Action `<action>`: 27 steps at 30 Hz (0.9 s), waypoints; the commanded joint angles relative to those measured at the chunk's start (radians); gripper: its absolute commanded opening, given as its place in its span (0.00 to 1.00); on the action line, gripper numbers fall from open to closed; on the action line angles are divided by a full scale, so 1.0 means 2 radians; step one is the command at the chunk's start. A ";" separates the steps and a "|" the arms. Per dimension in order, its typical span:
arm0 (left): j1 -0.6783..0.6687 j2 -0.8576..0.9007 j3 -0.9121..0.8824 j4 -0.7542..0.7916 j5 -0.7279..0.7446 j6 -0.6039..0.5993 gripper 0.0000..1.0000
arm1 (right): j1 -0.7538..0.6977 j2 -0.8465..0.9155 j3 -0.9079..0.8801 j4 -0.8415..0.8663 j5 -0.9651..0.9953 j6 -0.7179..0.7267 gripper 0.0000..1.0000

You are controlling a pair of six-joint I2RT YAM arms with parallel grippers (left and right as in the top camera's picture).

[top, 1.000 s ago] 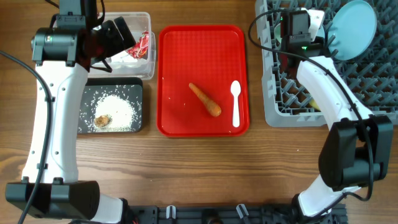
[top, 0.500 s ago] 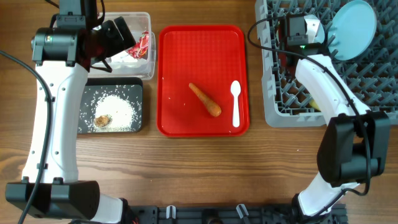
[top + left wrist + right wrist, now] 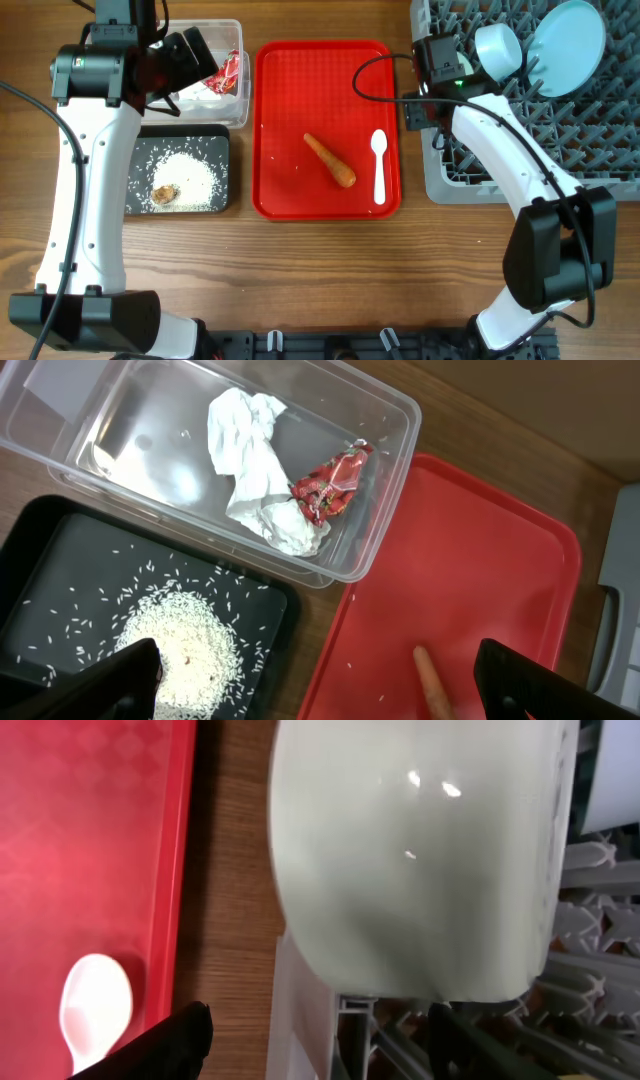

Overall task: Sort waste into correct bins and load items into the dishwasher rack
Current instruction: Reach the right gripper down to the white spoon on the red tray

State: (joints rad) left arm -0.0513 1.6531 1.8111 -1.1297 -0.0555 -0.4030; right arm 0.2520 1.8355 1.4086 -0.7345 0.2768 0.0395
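My right gripper (image 3: 320,1020) is open over the left edge of the grey dishwasher rack (image 3: 520,170). The pale green bowl (image 3: 410,850) fills the view just beyond its fingertips, resting in the rack and not held. The light blue bowl (image 3: 497,47) and the large blue plate (image 3: 567,35) stand in the rack's far part. An orange carrot (image 3: 330,160) and a white spoon (image 3: 379,165) lie on the red tray (image 3: 290,90). My left gripper (image 3: 318,660) hangs open and empty above the clear tub.
The clear tub (image 3: 390,510) holds the crumpled tissue (image 3: 255,470) and the red wrapper (image 3: 330,485). Rice (image 3: 185,175) and a brown lump (image 3: 165,193) lie in the black tray. Bare wood runs between the red tray and the rack.
My right gripper has opened and its arm has swung left, away from the light blue bowl, which now stands uncovered in the rack. The left arm has not moved.
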 commanded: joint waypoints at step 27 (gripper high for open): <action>0.002 0.003 0.000 0.000 -0.003 -0.005 1.00 | 0.080 -0.003 0.036 -0.020 -0.240 -0.069 0.64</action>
State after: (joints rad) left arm -0.0513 1.6531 1.8111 -1.1297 -0.0555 -0.4026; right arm 0.3618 1.7580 1.4689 -0.7540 -0.1429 -0.0383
